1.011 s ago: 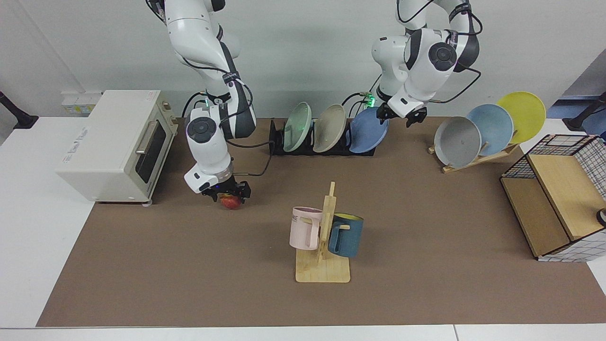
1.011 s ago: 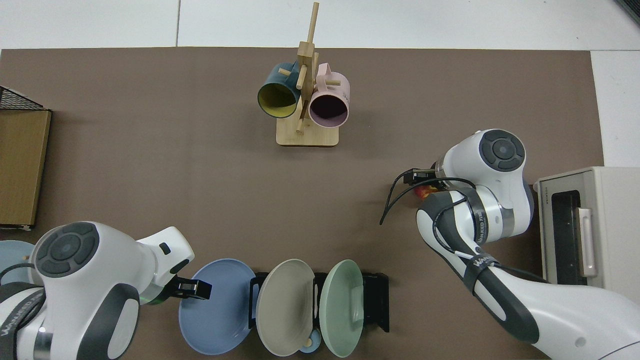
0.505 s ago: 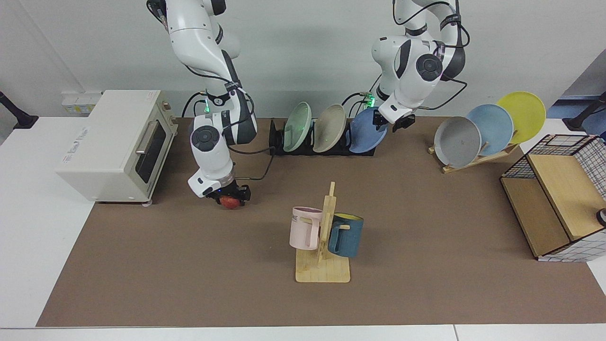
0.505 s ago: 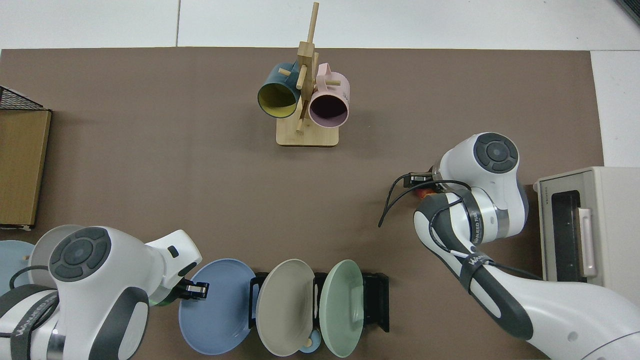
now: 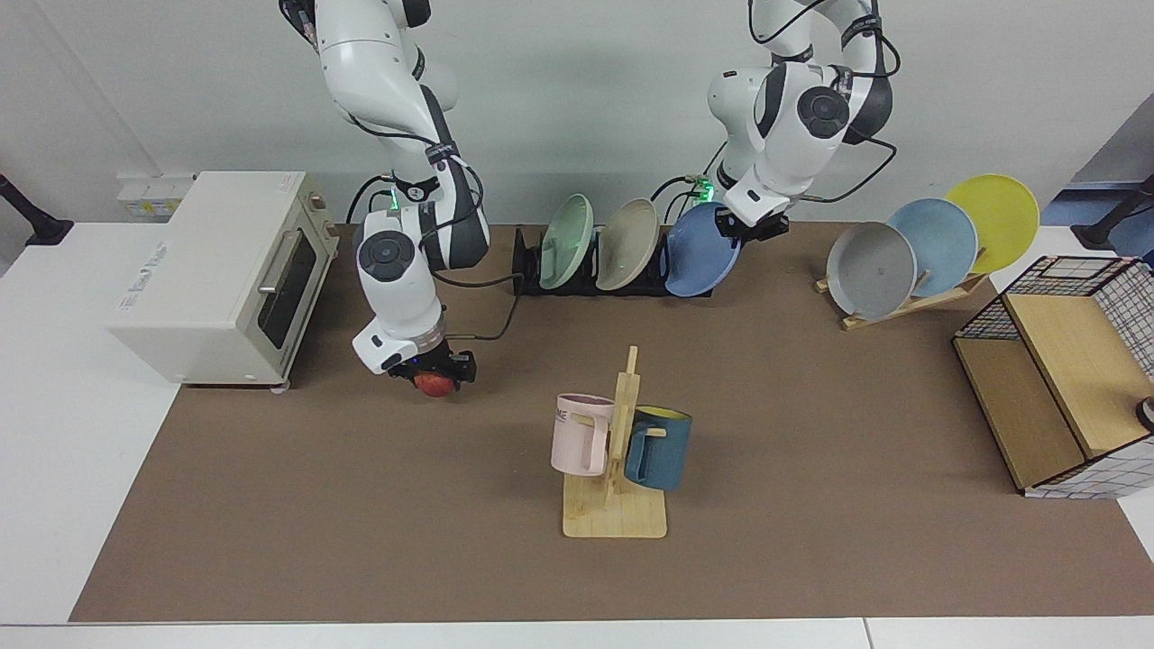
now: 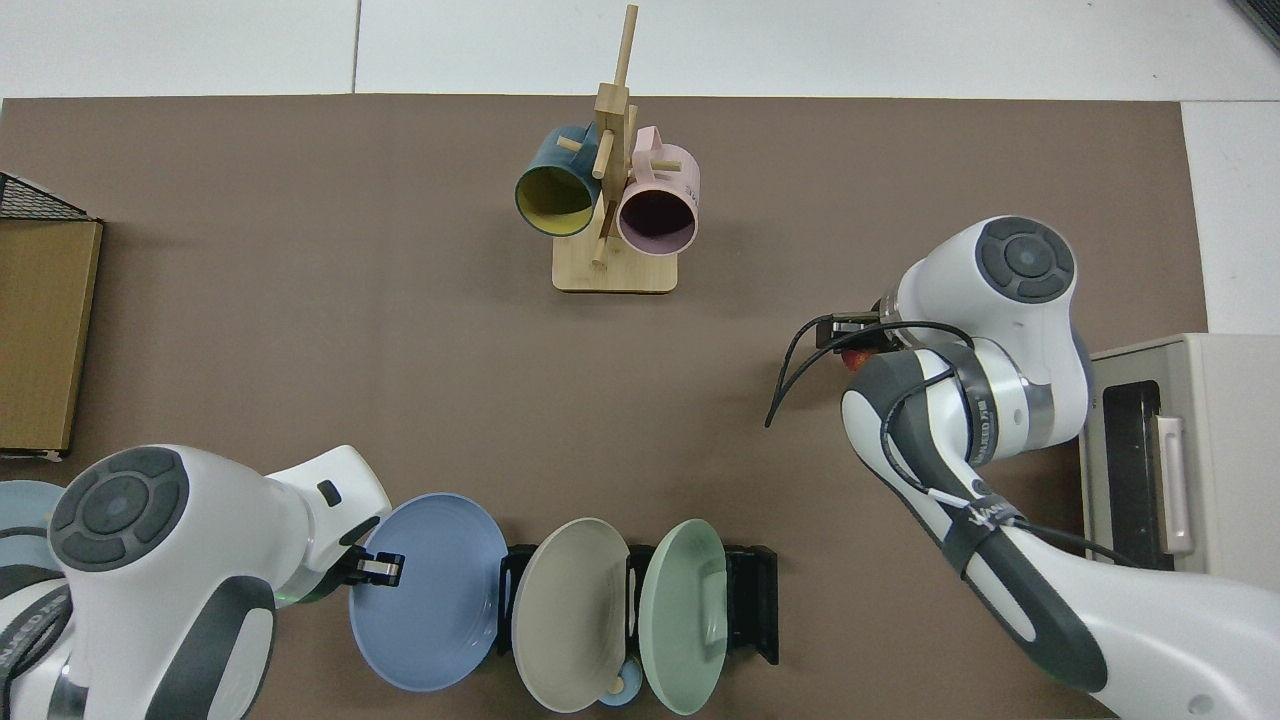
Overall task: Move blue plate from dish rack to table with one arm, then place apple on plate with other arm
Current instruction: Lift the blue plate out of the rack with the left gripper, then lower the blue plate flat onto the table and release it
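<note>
left gripper (image 5: 755,225) now pinching blue plate (image 5: 700,251) rim, was apart; right gripper (image 5: 431,371) w/ apple (image 5: 434,384) lifted.

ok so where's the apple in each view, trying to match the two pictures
Facing view: the apple is left of centre, in the right gripper, just off the mat in front of the toaster oven.
Top view: only a red sliver of the apple shows at the right, under the same arm's wrist.
Shared landmark: the wooden mug stand, with a pink and a dark blue mug.
</note>
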You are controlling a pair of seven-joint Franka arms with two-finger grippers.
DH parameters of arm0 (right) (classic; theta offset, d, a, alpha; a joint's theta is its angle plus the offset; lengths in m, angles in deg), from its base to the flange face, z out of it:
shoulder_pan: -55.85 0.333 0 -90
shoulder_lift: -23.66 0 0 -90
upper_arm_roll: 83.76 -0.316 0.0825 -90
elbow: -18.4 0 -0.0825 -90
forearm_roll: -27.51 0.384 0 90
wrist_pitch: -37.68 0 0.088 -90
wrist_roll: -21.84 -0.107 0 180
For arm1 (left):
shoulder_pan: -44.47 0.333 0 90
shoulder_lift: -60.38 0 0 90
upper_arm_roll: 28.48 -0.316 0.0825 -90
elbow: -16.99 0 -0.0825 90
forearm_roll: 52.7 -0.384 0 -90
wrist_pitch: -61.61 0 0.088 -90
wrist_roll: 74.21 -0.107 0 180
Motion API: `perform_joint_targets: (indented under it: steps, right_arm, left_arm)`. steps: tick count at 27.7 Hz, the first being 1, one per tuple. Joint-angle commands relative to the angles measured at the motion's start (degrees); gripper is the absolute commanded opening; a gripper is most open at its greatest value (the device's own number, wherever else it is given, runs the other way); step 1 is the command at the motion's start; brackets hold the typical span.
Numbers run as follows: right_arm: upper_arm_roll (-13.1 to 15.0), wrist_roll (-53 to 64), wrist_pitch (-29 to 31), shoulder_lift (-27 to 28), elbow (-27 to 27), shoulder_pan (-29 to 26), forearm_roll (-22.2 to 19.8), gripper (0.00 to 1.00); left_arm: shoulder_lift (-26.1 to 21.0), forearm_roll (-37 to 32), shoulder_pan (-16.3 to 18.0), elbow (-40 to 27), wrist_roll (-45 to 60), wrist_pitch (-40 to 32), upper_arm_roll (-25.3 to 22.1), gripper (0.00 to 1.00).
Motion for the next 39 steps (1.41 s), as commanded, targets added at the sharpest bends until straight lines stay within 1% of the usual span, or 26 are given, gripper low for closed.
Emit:
perform_joint_targets:
  steps: [1,5,9,12,15,18,21,23,25,30,32,36,39]
  right_arm:
    - [-0.45,1.29,-6.69,-4.02,4.24,-0.88,-0.76,0.0]
    - [-0.45,2.17,-9.32,-6.75,6.7,-1.06,-0.85,0.0]
    - [-0.45,3.31,-11.96,-8.5,7.94,-1.15,-0.58,0.0]
    - [-0.45,3.4,-12.93,-10.09,7.94,-1.15,-0.84,0.0]
    - [-0.36,3.4,-15.73,-10.79,8.81,-1.15,-0.93,0.0]
    - [-0.28,3.49,-18.11,-10.97,10.39,-1.15,-0.93,0.0]
    - [-0.27,4.72,-18.99,-10.97,11.28,-1.15,-0.93,0.0]
    - [-0.36,5.68,-19.0,-10.88,11.28,-1.15,-1.02,0.0]
    - [-0.45,6.13,-18.39,-10.53,11.37,-1.41,-1.02,0.0]
    - [-0.54,6.22,-17.24,-9.83,12.51,-1.94,-0.93,0.0]
    - [-0.45,6.13,-17.24,-9.74,12.6,-1.77,-1.02,0.0]
    - [-0.36,6.48,-17.94,-9.39,13.73,-2.38,-2.25,0.0]
    - [-0.54,7.97,-19.34,-9.21,15.67,-3.87,-3.13,0.0]
  left_arm:
    - [0.34,-4.96,0.56,6.02,0.75,-6.58,0.09,0.0]
    - [0.52,-8.74,0.56,8.39,0.75,-8.7,0.0,0.0]
    - [0.34,-8.92,0.56,9.28,0.92,-7.3,-0.26,0.0]
    - [-0.62,-7.17,0.56,9.37,0.66,-6.07,-1.48,0.0]
    - [-1.67,-2.17,0.47,9.63,0.13,-2.56,-3.68,0.0]
    - [-4.21,3.11,0.56,10.33,0.83,1.83,-4.21,0.0]
    - [-7.91,4.88,0.65,12.79,1.62,2.9,-4.65,0.0]
    - [-10.02,5.05,0.73,13.32,2.68,3.69,-4.74,0.0]
    - [-12.13,5.32,0.82,13.58,2.77,5.96,-5.09,0.0]
    - [-18.89,12.6,1.61,14.99,1.98,14.66,-5.53,0.0]
    - [-21.79,13.84,1.79,15.95,1.54,17.22,-5.36,0.0]
    - [-25.92,14.02,1.79,17.1,1.54,21.52,-4.22,0.0]
    - [-27.16,14.98,1.7,17.01,1.89,25.48,-1.85,0.0]
